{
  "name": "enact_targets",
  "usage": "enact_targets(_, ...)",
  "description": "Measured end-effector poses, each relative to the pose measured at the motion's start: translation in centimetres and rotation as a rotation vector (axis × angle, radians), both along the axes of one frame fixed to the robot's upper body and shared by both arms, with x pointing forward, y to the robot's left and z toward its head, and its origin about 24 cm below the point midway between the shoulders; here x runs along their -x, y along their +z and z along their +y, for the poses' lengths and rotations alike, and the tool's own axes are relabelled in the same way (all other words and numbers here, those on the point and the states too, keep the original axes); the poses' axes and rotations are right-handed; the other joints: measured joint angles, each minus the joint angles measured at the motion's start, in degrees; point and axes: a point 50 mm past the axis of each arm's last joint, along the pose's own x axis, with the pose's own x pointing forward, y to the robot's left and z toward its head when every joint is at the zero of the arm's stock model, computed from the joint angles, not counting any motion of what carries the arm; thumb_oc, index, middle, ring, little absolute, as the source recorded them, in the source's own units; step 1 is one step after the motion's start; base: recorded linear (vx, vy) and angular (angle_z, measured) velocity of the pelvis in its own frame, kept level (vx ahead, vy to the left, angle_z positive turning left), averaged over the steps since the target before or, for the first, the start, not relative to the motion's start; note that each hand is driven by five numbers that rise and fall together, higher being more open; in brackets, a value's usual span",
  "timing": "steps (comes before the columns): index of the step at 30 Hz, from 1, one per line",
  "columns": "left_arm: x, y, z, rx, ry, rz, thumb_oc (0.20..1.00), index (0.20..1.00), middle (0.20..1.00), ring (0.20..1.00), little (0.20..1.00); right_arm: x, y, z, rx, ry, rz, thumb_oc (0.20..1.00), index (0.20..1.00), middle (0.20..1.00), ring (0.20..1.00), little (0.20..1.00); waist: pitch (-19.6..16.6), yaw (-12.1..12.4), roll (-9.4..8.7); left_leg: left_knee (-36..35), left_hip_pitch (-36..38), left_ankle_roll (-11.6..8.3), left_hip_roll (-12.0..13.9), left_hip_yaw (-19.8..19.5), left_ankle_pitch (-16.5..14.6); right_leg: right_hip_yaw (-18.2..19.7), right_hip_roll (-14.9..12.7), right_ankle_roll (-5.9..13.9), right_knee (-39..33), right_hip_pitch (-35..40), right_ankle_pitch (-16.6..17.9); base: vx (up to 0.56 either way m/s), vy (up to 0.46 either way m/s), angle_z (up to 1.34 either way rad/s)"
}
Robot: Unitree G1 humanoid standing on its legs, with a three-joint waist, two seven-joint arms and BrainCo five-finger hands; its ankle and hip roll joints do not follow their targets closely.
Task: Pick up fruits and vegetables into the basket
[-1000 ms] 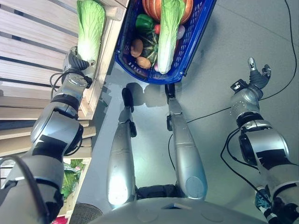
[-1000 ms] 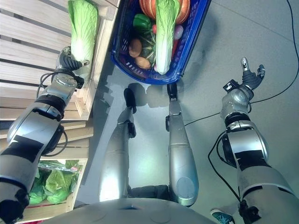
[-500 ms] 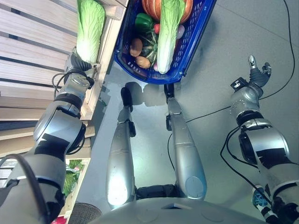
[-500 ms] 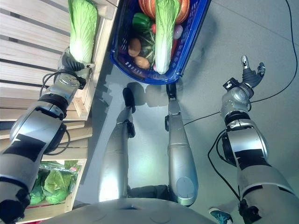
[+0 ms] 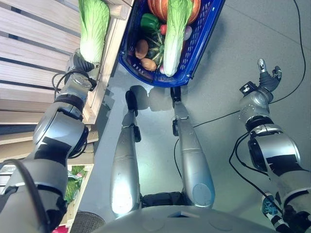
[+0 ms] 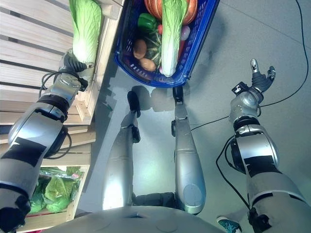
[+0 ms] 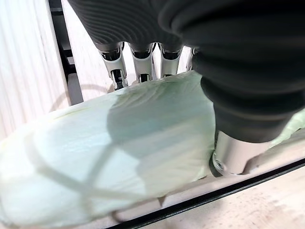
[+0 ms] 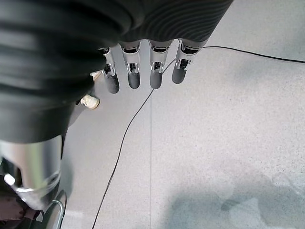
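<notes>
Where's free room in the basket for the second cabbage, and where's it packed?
The blue basket is crowded: a napa cabbage lies lengthwise over a pumpkin, green pepper and potatoes. Little bare room shows beside them. The left hand grips the other cabbage over the wooden slats.

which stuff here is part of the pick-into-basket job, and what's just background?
Job:
- napa cabbage on the wooden shelf, left hand gripping its base
- blue basket, already holding cabbage, pumpkin, pepper, potatoes

Background:
- wooden shelf
- greens crate
- right hand, idle
</notes>
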Motion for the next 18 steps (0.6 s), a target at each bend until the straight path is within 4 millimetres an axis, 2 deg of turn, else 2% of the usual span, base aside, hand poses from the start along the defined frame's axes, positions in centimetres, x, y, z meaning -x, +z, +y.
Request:
enact_targets(5, 0.1, 0.0, 0.3, -0.005, -0.007, -0.002, 0.200, 0.200, 0.200, 0.200, 0.200, 0.0, -0.1, 0.1, -0.002, 0.004, 0.002, 1.000, 1.000, 1.000, 1.000, 1.000, -0.46, 0.06, -0.83, -0.01, -0.01, 0.00, -0.01, 0.03, -0.01, 0.00, -0.02, -0.08, -0.04, -0.01, 0.07, 0.00, 0.000, 0.00)
enact_targets(11, 0.2, -0.2, 0.4, 0.023, -0.017, -0.027, 0.200, 0.200, 0.200, 0.200, 0.200, -0.1, 0.0, 0.2, 0.001, 0.017, -0.007, 1.000, 1.000, 1.000, 1.000, 1.000, -0.52, 0.13, -0.93, 0.08, 0.04, 0.07, -0.04, 0.02, -0.09, 0.00, -0.03, -0.30, -0.05, 0.10, 0.22, 0.00, 0.000, 0.00)
enact_targets(18, 1.1, -1.5, 1.2, 0.170, -0.010, -0.158, 0.200, 0.200, 0.200, 0.200, 0.200, -0.3, -0.1, 0.8, -0.003, 0.091, -0.064, 1.000, 1.000, 1.000, 1.000, 1.000, -0.51, 0.21, -0.94, 0.78, 0.50, 0.15, -0.07, -0.08, -0.37, -0.05, -0.08, -0.24, -0.05, 0.91, 0.48, 0.00, 0.000, 0.00)
